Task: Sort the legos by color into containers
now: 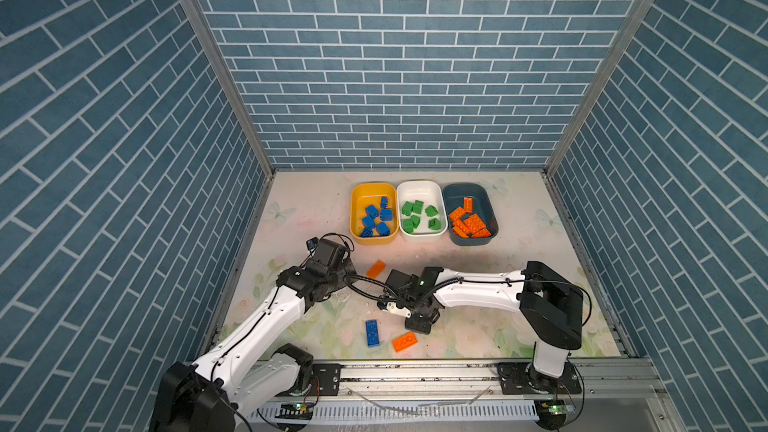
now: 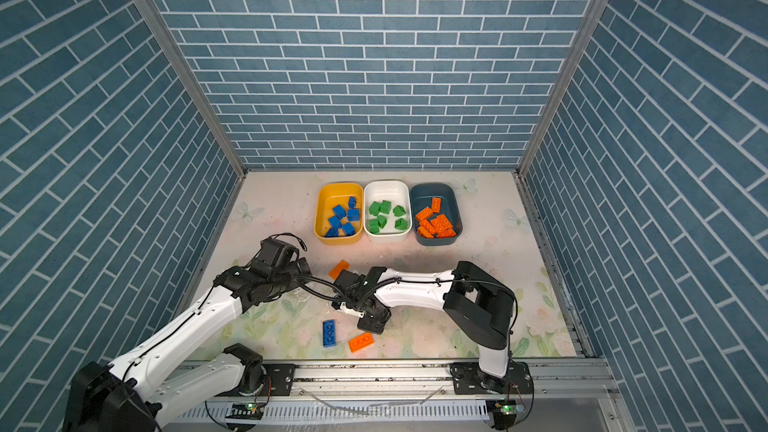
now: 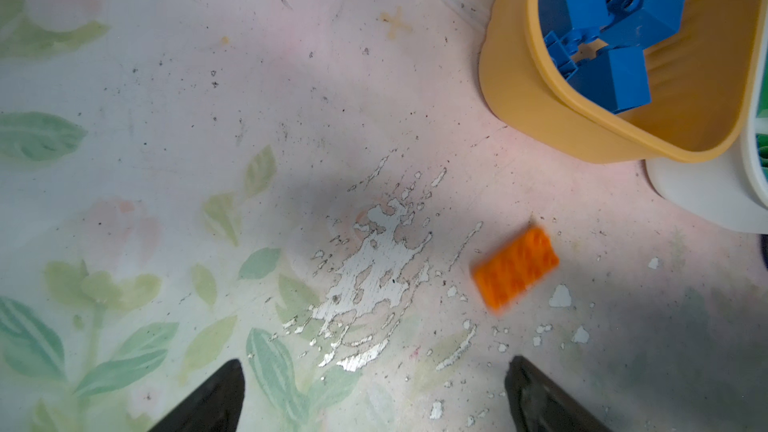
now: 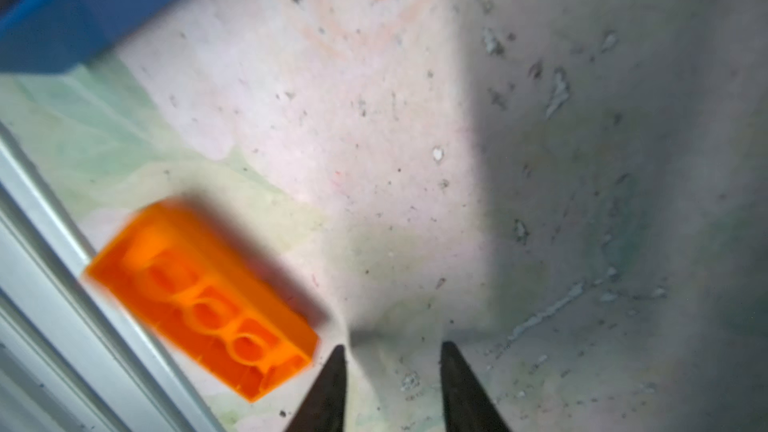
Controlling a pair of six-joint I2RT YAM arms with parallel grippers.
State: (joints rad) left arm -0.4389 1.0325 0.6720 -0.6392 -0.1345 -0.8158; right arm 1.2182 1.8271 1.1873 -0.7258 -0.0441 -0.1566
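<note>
Q. Fingertips of the right gripper: how do they stand?

A. Parted by a narrow gap, nothing between them, low over the floral table mat. One tip lies just beside the end of the overturned orange brick, which is outside the gap. Contact cannot be told through the blur. Left gripper: fingers spread wide, empty, well apart from that brick.

Q. And outward from that brick?

A. Blue flat brick near it on the mat. Flat orange brick well apart from it, toward the tubs, ahead of the left gripper and to one side of its gap. Farther still, in both top views, a row of three: yellow tub with blue bricks, white tub with green bricks, teal tub with orange bricks. Three bricks lie unsorted, by this count.

Q. What could go wrong?

A. Judged from the offset, a closure here would meet air. Or a tip would nudge the brick's end and spin it toward the front rail, where a finger has little room. Its hollow side may also let it tilt out of a shallow pinch. Left arm and right arm meet closely at the wrists, so a reach by either could snag the cable looped between them.
</note>
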